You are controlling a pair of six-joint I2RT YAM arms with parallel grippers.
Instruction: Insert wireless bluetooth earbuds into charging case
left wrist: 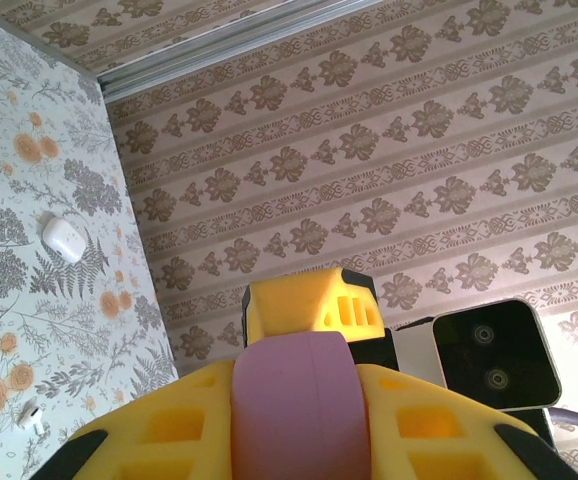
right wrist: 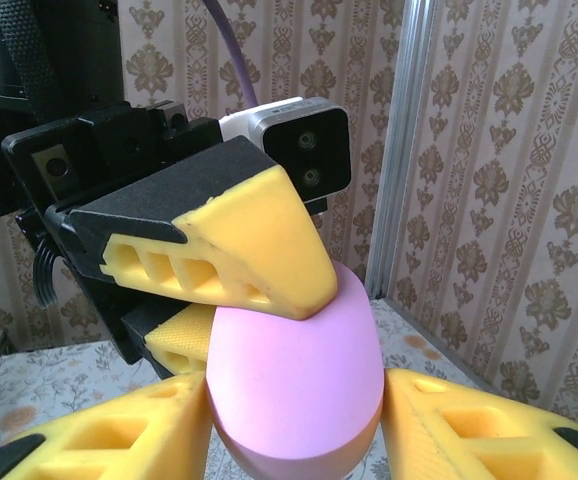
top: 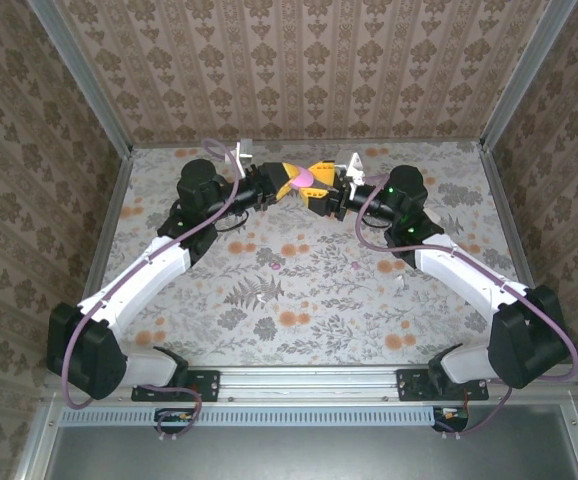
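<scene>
You've got the lilac-pink charging case [right wrist: 294,385] held up over the far middle of the table [top: 269,320], caught between both arms. Your left gripper [left wrist: 294,425] is clamped on it, yellow fingers [left wrist: 209,420] squeezed to its flanks, and the right wrist view shows one of them lying across the top of the shell. Your right gripper [right wrist: 294,440] brackets the rounded end from either side with its pads right up against the plastic, but I can't tell whether it's truly biting or only alongside. The earbuds [top: 274,267] are down on the floral table, well apart from the case: that one lies toward the left arm, and the second earbud [top: 355,265] lies toward the right arm. Now, handling. That case looks like a hard, glossy, egg-smooth shell, light and probably slippery, so it could squirt out of a pinch on its curved ends. Take it across the broad flat sides, and keep the pads off whichever half is the lid so it can swing open. The buds look tiny, light and rounded, so they'll likely roll or flick away at a nudge. Pinch each across its widest part with just the fingertips, gently.
</scene>
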